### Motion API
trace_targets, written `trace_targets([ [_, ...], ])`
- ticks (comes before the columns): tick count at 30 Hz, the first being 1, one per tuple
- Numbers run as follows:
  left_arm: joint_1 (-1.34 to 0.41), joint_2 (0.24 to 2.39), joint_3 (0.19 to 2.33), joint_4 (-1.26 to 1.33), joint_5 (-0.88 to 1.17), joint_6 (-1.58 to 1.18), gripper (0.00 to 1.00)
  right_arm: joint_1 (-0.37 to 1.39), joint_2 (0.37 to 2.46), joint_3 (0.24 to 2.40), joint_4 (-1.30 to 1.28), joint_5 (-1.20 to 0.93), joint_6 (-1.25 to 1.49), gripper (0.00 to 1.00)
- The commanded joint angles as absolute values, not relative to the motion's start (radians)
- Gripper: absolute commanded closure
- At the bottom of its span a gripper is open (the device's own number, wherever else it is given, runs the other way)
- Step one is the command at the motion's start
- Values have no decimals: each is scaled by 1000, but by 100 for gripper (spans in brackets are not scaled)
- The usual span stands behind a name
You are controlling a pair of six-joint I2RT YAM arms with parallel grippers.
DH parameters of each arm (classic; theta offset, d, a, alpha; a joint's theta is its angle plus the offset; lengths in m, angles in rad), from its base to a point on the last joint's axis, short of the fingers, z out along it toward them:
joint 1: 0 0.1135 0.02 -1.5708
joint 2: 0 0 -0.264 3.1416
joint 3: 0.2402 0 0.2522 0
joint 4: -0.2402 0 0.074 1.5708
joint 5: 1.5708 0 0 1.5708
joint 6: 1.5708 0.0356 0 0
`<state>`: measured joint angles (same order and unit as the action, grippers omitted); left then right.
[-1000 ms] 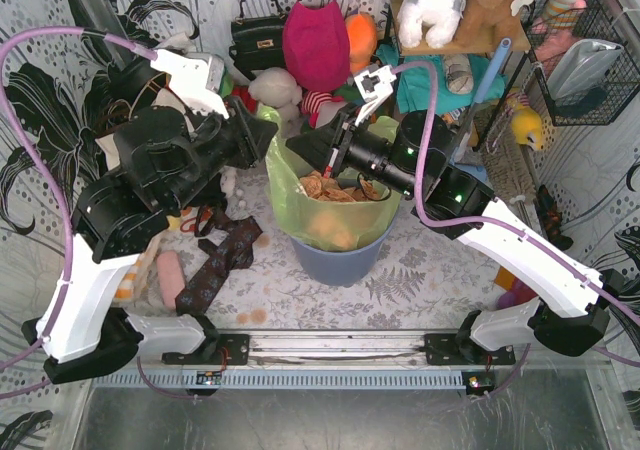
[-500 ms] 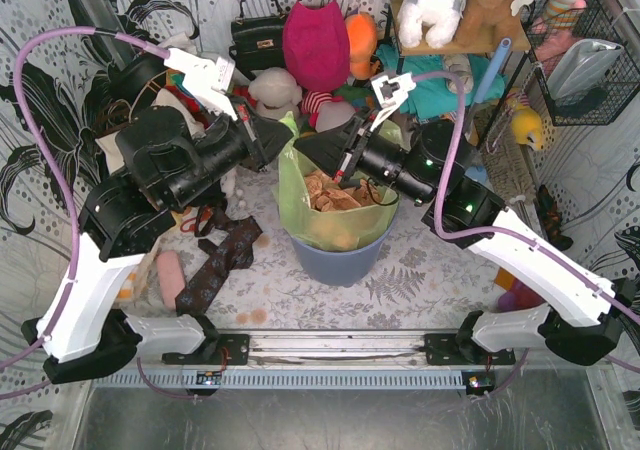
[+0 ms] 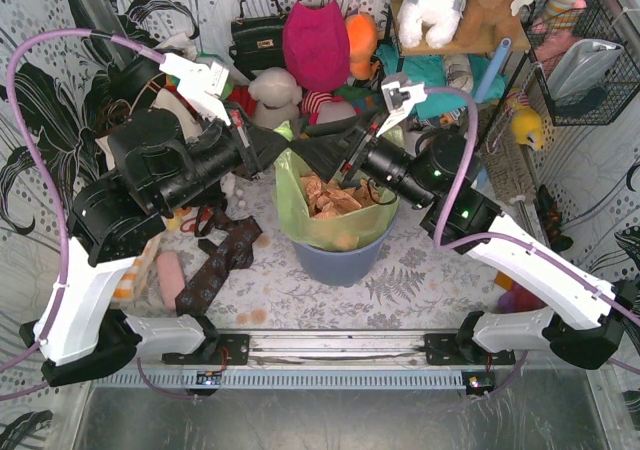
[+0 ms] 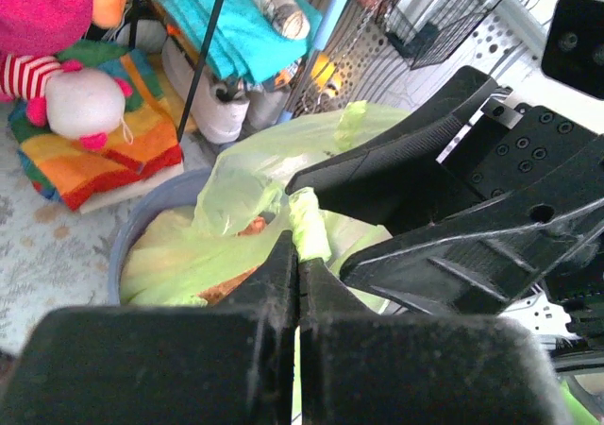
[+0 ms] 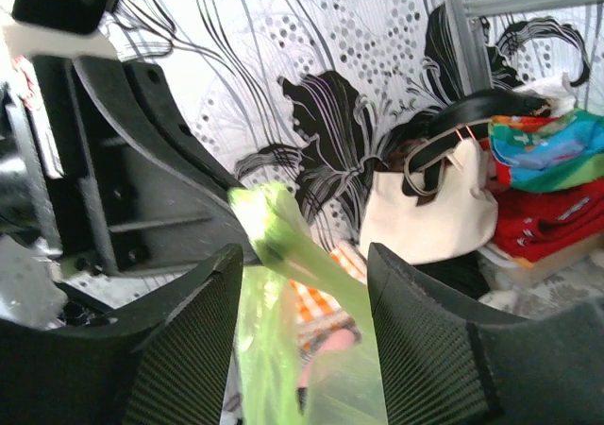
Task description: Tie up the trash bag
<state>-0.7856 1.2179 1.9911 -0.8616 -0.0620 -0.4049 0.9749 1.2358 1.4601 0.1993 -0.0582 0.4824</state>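
Bag (image 3: 335,210) in bin (image 3: 340,260), mid tabletop (image 3: 420,270), below my hands; hands meet tip to tip over its far-left rim; left hand (image 4: 298,255) pinched shut on twisted rim strand (image 4: 310,225), long axis slanting up from bag mouth; right hand (image 5: 304,252) open, fingers either side of same strand, not gripping; I judge right nearer free length; closing there comes next.

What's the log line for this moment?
left gripper: shut on trash bag neck | right gripper: open, neck between fingers | trash bag: in bin, untied
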Motion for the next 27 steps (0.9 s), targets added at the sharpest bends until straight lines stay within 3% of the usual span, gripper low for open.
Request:
trace_targets([
  [1,-792,1199,1997,-917,-105,-435,100,979,1202,1354,356,-39,374,43],
  [5,-792,1191,1995,-941,-125,-448,100,979,1174,1272,443,-88,259,36],
  [11,-792,1196,1991,-951,-127,-451,100,979,1185,1198,554,-240,106,36],
  [17,-792,1202,1992,-957,-96,-448,100,980,1210,1218,587,-220,56,57],
  [23,-792,1191,1981,-956,-46,-445,100,980,1229,1284,536,-195,-8,100],
  [27,-792,1200,1972,-953,53,-440,100,980,1240,1324,503,-159,-55,100],
])
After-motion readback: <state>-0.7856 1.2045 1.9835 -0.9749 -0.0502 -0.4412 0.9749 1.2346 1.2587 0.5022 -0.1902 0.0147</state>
